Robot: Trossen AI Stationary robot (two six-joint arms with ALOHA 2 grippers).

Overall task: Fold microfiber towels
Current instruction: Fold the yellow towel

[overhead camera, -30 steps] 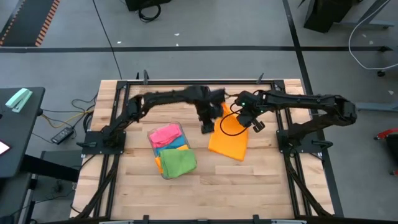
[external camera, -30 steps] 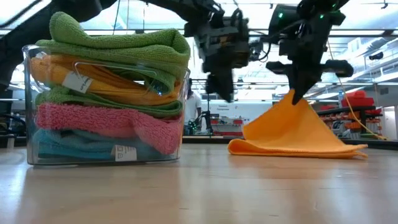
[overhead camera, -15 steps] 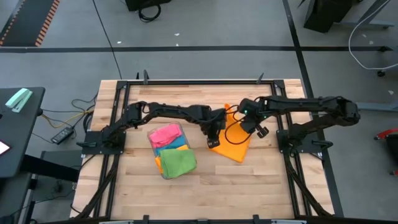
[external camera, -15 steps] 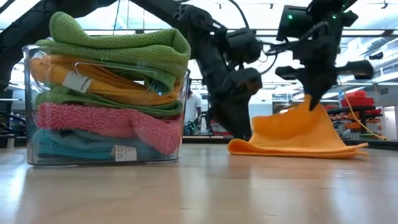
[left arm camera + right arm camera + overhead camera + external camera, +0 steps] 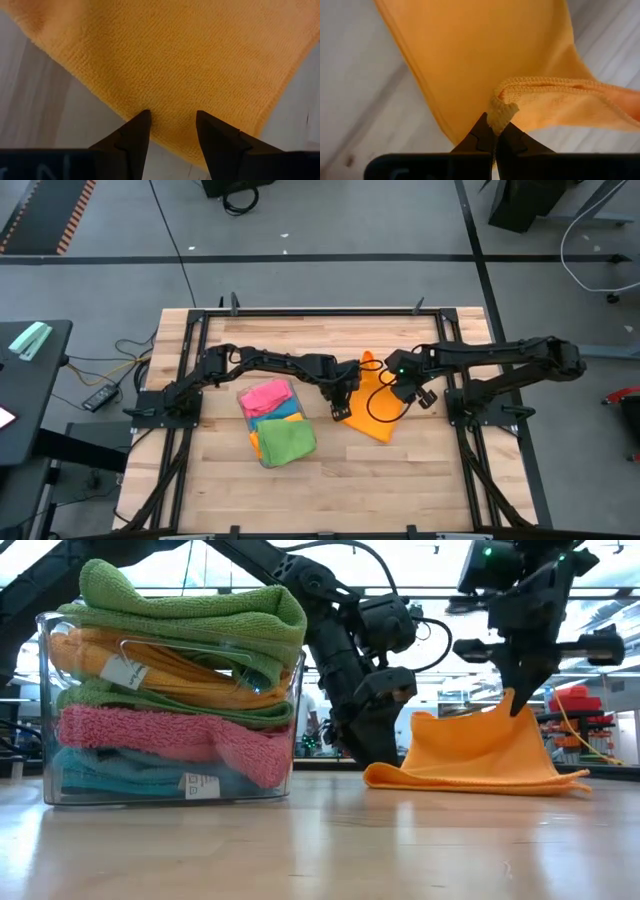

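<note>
An orange microfiber towel (image 5: 375, 418) (image 5: 480, 755) lies at the table's middle right, one corner pulled up into a peak. My right gripper (image 5: 415, 390) (image 5: 517, 705) (image 5: 495, 135) is shut on that corner. My left gripper (image 5: 340, 410) (image 5: 375, 755) (image 5: 172, 122) is down at the towel's left edge, open, with its fingertips over the cloth (image 5: 175, 60). Left of them, a clear tray (image 5: 45, 710) holds a stack of folded towels in green (image 5: 288, 438), orange, pink (image 5: 265, 395) and blue. My left gripper's open fingertips (image 5: 142, 120) stand on either side of a strip of cloth just inside the towel's edge, coming steeply from above. I cannot tell whether they touch the cloth. My right gripper pinches the towel's hemmed corner (image 5: 502, 107) at its fingertips, pointing down from above. The corner is bunched, so I cannot count the layers. The cloth hangs below it like a tent, its lower part (image 5: 470, 778) flat on the table.
The tray of folded towels (image 5: 275, 420) stands close in front of the left arm. The dark frame rails (image 5: 300, 312) run around the tabletop. Bare wood (image 5: 400, 480) shows in front of the orange towel.
My left gripper has come down from above the table to the towel's left edge, tipping steeper, and is still open. My right gripper has carried the pinched corner toward the table's right edge, so the towel's peak has shifted right while its base stayed on the table.
</note>
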